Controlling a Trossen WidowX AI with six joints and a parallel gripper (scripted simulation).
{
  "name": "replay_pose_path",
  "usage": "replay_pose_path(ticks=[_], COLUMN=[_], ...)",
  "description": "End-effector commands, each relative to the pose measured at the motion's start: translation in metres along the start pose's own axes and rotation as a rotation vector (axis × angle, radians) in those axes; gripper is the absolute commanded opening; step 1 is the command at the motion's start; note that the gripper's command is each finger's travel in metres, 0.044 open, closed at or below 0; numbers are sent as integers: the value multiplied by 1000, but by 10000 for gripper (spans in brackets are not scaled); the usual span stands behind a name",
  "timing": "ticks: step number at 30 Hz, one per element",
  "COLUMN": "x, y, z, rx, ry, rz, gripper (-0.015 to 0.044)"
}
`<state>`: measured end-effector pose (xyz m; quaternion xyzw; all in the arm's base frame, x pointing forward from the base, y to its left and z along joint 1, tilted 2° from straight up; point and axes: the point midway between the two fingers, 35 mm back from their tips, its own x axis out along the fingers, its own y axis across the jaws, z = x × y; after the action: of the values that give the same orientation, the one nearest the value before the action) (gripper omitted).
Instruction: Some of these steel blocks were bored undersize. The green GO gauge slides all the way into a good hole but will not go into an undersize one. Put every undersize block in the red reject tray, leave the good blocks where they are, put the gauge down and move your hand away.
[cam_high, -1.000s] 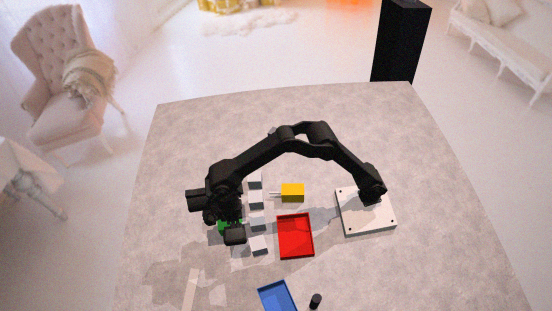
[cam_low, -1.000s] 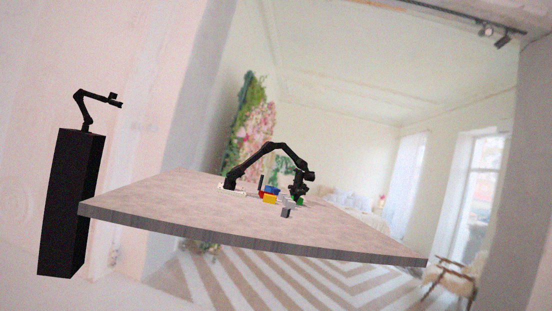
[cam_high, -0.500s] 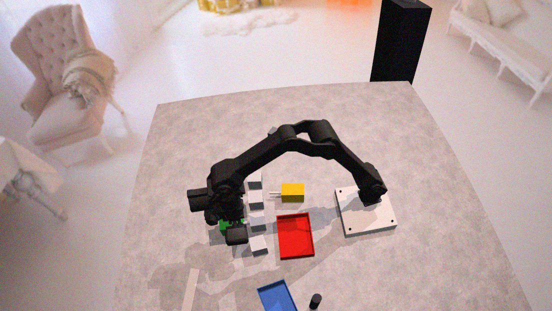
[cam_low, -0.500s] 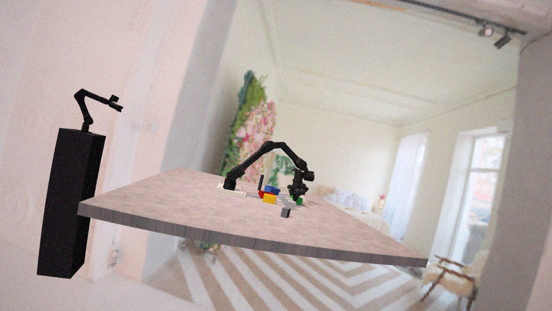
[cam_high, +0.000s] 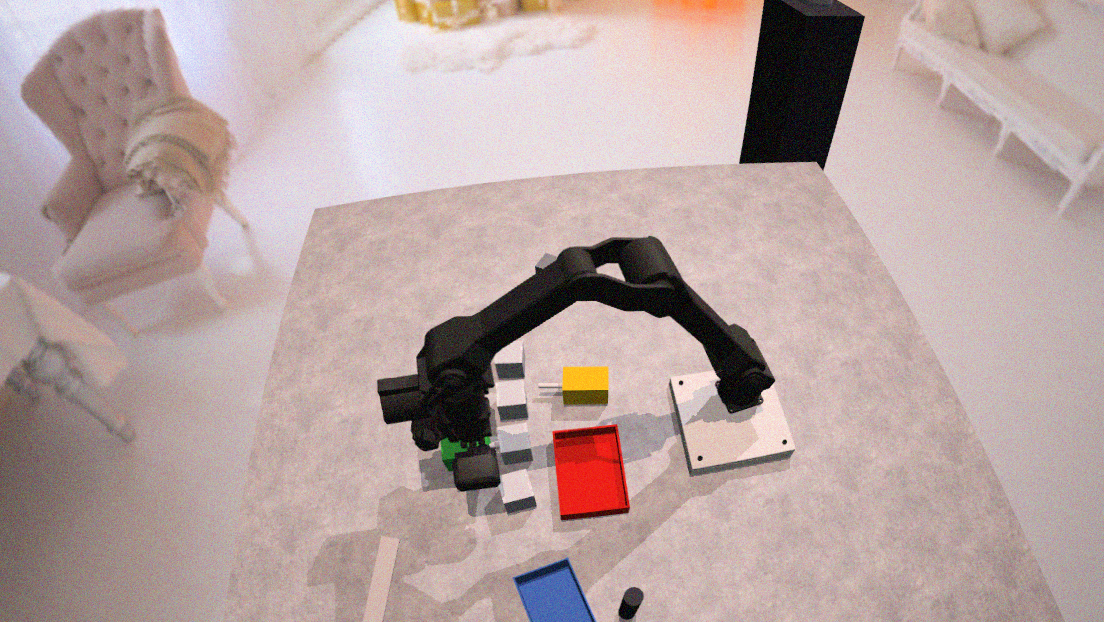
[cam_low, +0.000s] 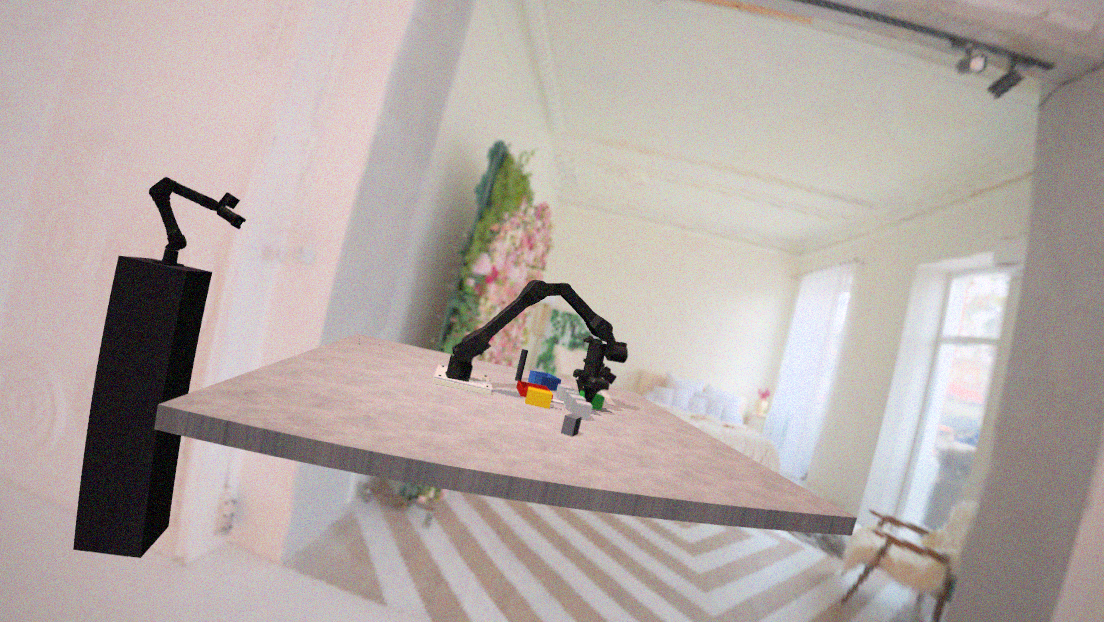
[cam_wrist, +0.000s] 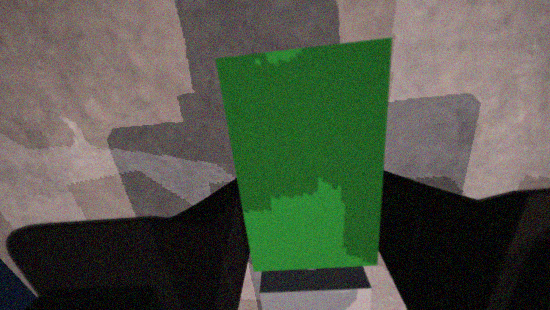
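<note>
Mottled stone-like tabletop (cam_high: 695, 254) (cam_low: 370, 417) beneath the black hand (cam_high: 467, 444) (cam_low: 593, 395) (cam_wrist: 310, 220), half-open around the smooth green rectangular gauge (cam_high: 450, 452) (cam_low: 597, 401) (cam_wrist: 307, 150).

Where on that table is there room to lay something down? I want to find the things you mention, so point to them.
There looks to be bare tabletop between the yellow block (cam_high: 585, 385) (cam_low: 538, 397) and the table's far edge in the top view, and right of the white base plate (cam_high: 718, 458) (cam_low: 480, 386). It's crowded around the row of steel blocks (cam_high: 516, 444), with the gripper and green gauge (cam_high: 448, 454) (cam_low: 597, 401) (cam_wrist: 305, 150) beside it.
</note>
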<state>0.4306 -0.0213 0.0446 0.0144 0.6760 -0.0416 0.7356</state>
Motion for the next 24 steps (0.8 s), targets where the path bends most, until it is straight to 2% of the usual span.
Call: replay_pose_path(ticks=[1,24], x=[-4,-4], y=[0,0], z=[1,-8], rx=[-1,-2], ry=[-13,-12], rz=[-3,-3], gripper=[0,0])
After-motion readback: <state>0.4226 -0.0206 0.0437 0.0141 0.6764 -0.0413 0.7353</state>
